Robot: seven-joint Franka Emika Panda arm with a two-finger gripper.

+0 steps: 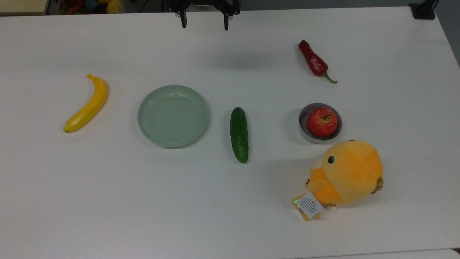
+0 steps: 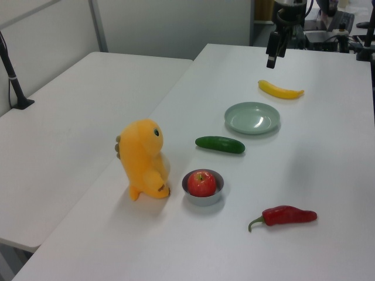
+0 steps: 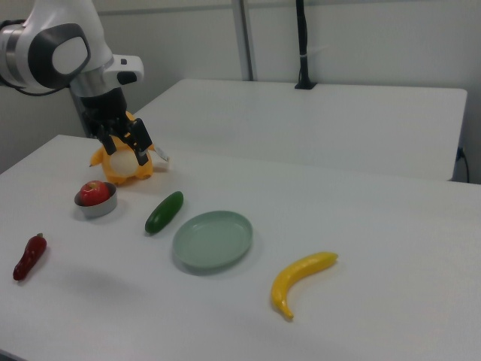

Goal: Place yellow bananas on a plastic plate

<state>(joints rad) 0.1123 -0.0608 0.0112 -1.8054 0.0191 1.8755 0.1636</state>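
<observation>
White table point(image 1: 107, 201) carries banana point(image 1: 87, 105), plate point(image 1: 173, 116), cucumber point(image 1: 239, 134), bowl point(image 1: 304, 129), chilli point(image 1: 314, 62), plush toy point(image 1: 345, 173).

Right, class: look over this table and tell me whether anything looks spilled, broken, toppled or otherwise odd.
Nothing stands out. The banana, cucumber and red pepper lie flat, apart from each other. The plate sits level and empty, the apple sits in its grey bowl, and the plush toy stands upright.

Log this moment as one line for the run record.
gripper: open, raised, holding nothing | banana: on table, untouched | plate: empty | banana at the top view's left of plate | task: not started
</observation>
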